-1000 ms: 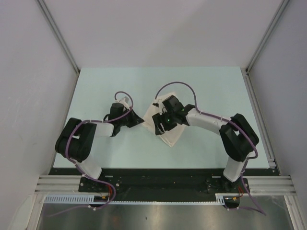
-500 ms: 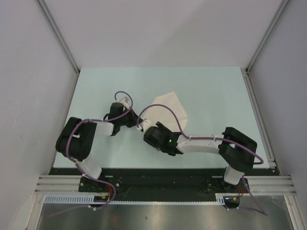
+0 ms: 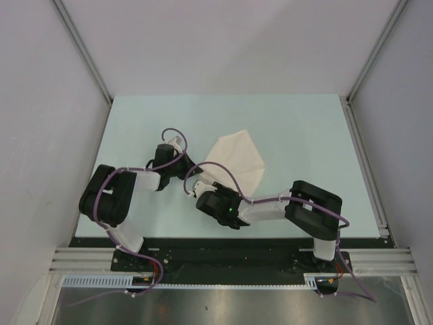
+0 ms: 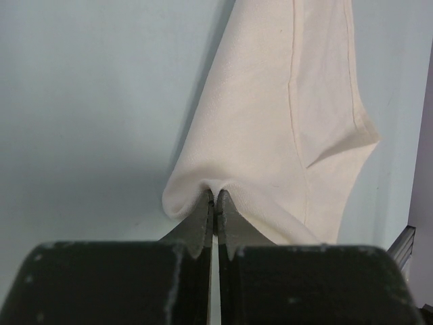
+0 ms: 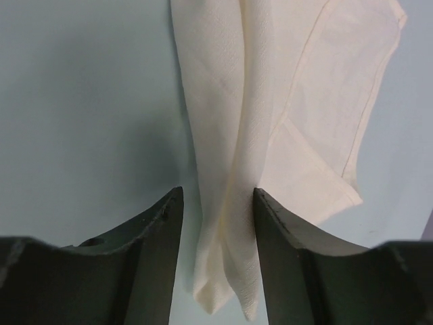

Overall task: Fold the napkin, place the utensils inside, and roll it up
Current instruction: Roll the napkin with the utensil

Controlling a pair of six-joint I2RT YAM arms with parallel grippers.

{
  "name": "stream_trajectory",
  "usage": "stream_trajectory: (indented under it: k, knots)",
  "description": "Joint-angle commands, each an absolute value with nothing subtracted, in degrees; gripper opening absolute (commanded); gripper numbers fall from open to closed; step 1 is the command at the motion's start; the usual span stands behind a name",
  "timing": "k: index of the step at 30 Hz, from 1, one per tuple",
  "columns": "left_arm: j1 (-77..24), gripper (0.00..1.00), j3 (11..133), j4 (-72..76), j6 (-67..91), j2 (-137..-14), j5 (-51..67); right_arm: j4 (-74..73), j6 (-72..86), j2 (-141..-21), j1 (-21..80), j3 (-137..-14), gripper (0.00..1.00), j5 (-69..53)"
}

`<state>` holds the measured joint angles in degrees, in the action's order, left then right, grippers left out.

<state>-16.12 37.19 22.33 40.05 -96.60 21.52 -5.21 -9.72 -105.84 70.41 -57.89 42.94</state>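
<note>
**Left fingers pinch the napkin; right fingers stand wide around its narrow end**

The napkin (image 3: 237,156) lies near the middle of the pale blue-green worktop (image 3: 304,128), a little to the right of centre. It is a cream cloth folded into a flat, roughly kite-shaped piece. Its broad part points toward the far side, and it tapers toward the near left, where the two arms meet.

The left fingers (image 4: 195,230) are pressed together with only a thin slit between them. A small puckered fold of the napkin's edge is clamped at their tips. In the left wrist view the cloth runs up and to the right from that pinch. A stitched hem line shows along it, and a corner of one layer juts out at the right.

The right fingers (image 5: 159,237) stand well apart, one on each side of the napkin's gathered narrow end. The cloth passes between them, and its tip reaches back toward the wrist camera. The strip lies closer to the right-hand finger in that view, but it is not clear whether the two touch. Beyond the fingers the layers fan out to the upper right, with a seamed border.

In the top view both arms reach inward from the near edge. Purple cables (image 3: 173,133) loop above their wrists.
</note>
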Motion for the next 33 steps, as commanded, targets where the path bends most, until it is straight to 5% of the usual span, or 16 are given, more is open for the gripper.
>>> stream_trajectory:
  k: [1,8,16,22,28,33]
  knots:
    - [-15.03,0.00,39.46,22.50,39.20,-97.30,21.45,-3.25,-11.51,-108.01,70.58,-57.04,0.48,47.28]
    - [-14.94,0.00,39.81,22.59,39.11,-97.47,21.80,-5.97,-7.48,-107.06,68.21,-56.69,0.37,41.67]
    - [-14.94,0.03,40.08,23.29,38.67,-96.77,23.11,-7.73,-2.99,-100.47,58.47,-54.67,0.07,17.00]
    - [-14.94,0.23,39.90,23.56,37.36,-94.31,22.59,-9.31,-0.26,-97.21,50.81,-55.11,0.00,-7.27]
    - [-14.94,0.64,38.77,21.80,34.63,-90.36,19.16,-11.51,2.90,-99.05,44.65,-57.21,0.00,-23.89]
    - [-14.94,0.76,34.91,23.11,32.26,-85.88,17.06,-13.00,4.13,-101.24,41.84,-59.32,0.00,-32.42]
